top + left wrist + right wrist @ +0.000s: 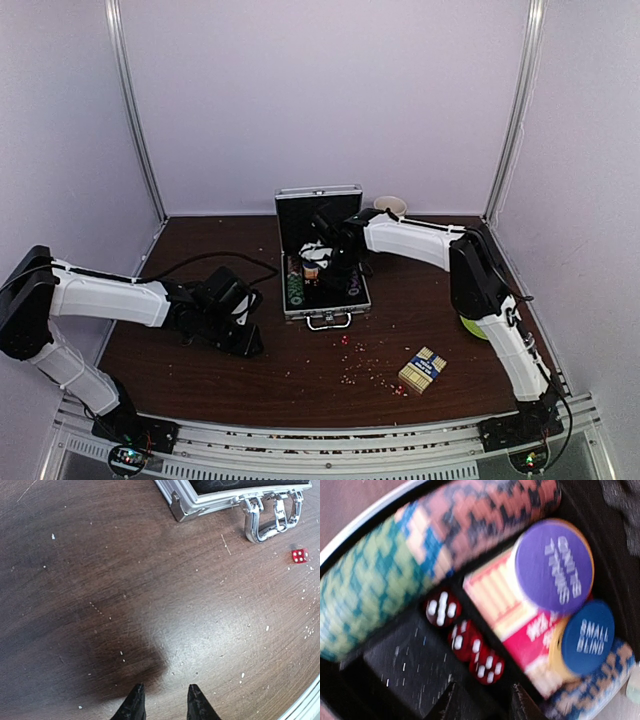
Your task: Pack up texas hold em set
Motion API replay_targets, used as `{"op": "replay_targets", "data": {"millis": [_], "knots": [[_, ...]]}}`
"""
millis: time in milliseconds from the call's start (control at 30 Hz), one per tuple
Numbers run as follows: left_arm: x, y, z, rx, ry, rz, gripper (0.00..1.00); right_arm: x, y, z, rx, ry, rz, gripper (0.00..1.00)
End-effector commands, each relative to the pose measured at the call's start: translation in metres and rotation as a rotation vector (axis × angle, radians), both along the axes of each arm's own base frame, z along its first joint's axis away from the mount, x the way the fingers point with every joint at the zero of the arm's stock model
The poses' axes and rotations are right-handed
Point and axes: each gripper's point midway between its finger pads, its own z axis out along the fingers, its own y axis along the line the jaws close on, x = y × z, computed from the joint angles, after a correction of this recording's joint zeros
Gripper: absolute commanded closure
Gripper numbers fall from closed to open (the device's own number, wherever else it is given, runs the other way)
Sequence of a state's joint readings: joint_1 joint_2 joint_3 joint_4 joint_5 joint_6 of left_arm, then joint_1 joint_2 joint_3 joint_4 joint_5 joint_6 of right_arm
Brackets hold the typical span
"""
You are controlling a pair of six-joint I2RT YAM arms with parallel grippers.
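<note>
A dark brown wooden table (200, 370), flecked with pale specks, carries the open silver case (325, 312) at centre. Tiny red dice (345, 341) lie scattered before its handle, the blue-and-tan card box (422, 370) nearer right. A green plate (470, 325) sits at the right edge, a cream mug (391, 207) behind the case.

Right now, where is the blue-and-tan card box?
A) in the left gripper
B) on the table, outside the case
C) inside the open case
B: the card box lies on the table, well apart from the open case.
</note>
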State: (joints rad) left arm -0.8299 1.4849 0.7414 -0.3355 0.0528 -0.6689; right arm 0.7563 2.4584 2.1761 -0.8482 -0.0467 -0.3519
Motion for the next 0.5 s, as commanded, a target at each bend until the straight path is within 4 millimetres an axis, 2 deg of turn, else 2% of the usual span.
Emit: {"op": "replay_targets", "data": {"millis": [0, 100, 200, 333, 467], "knots": [[0.008, -0.003, 0.004, -0.021, -0.033, 0.013, 0.69, -0.009, -0.012, 0.074, 0.074, -0.08, -0.004, 0.66], [0.013, -0.004, 0.008, -0.016, -0.052, 0.02, 0.69, -0.03, -0.025, 0.098, 0.103, -0.087, 0.013, 0.65], [0.016, -0.005, 0.01, -0.022, -0.064, 0.023, 0.69, -0.061, -0.039, 0.1, 0.118, -0.034, 0.067, 0.65], [0.018, -0.008, 0.012, -0.026, -0.069, 0.02, 0.69, -0.12, -0.05, 0.073, 0.088, 0.127, 0.209, 0.66], [0.019, -0.009, 0.015, -0.032, -0.077, 0.018, 0.69, -0.155, -0.057, 0.033, -0.031, 0.179, 0.292, 0.67]]}}
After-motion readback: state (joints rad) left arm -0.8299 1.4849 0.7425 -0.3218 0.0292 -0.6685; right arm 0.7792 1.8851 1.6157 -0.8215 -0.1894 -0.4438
